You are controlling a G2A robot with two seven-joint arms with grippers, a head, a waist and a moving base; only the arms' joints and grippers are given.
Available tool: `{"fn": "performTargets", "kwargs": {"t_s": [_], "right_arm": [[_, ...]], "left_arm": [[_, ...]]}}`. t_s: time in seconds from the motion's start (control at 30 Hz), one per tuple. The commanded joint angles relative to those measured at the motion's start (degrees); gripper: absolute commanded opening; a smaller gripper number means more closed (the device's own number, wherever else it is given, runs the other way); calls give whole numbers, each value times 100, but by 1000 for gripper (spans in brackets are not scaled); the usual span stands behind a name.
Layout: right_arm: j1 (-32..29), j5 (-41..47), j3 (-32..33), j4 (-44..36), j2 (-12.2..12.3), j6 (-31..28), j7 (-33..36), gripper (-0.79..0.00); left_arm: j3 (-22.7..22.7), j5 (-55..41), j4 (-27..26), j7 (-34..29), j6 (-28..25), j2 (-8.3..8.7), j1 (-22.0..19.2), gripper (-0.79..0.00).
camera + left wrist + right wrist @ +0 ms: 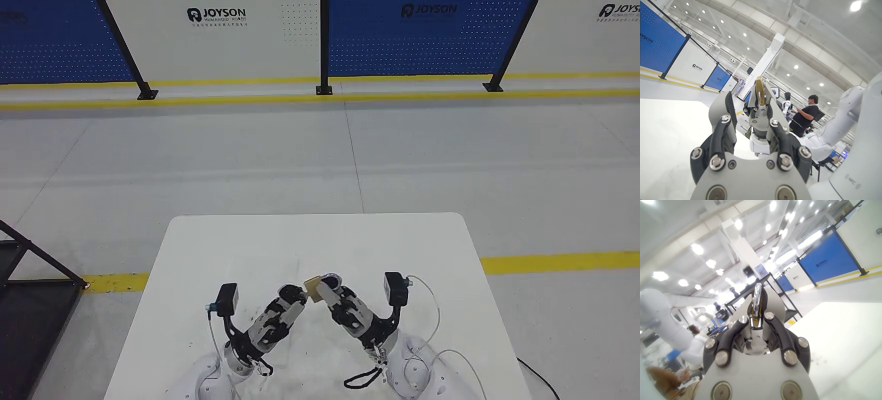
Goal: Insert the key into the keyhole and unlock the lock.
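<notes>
Lock [759, 91], brass with a chrome shackle, is clamped between the fingers of the right gripper [757, 302]. Those fingers are closed tight on its shackle, and the body sticks out past their tips. The left gripper [748, 96] has its fingers half open and grips nothing. The lock lies in the gap between them, close beside one finger and well apart from the other. The two grippers meet tip to tip, raised above the white table [300, 240].

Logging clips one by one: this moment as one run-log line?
right gripper: shut on lock, above table | left gripper: open, beside lock | key: seemingly inserted in lock | unlock: not confirmed
</notes>
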Motion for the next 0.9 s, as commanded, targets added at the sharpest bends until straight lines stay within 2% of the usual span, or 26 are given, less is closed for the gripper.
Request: {"fn": "performTargets", "kwargs": {"t_s": [0.0, 0.27, 0.33, 0.37, 0.6, 0.63, 0.67, 0.87], "right_arm": [[-2, 10, 0, 0, 3, 1, 30, -785], [-4, 25, -9, -8, 8, 53, 126, -785], [-3, 38, -16, -8, 7, 67, 144, -785], [1, 40, -20, -11, 8, 72, 161, -785], [13, 59, -44, -19, 9, 129, 245, -785], [14, 64, -45, -17, 9, 139, 257, -785], [16, 63, -45, -21, 10, 149, 270, -785], [10, 92, -28, -39, 14, 258, 297, -785]], "left_arm": [[15, -14, 5, -2, 0, 7, -13, -416], [87, -24, 31, -23, 0, 29, -56, -443], [90, -6, 39, -9, 0, 31, -66, -486], [95, 4, 42, 0, 0, 31, -69, -551], [90, 64, 59, 41, 0, 33, -73, -631], [86, 75, 58, 48, 0, 32, -73, -727], [80, 97, 61, 48, 0, 32, -73, -785], [14, 252, 64, 108, 1, 20, -49, -785]]}}
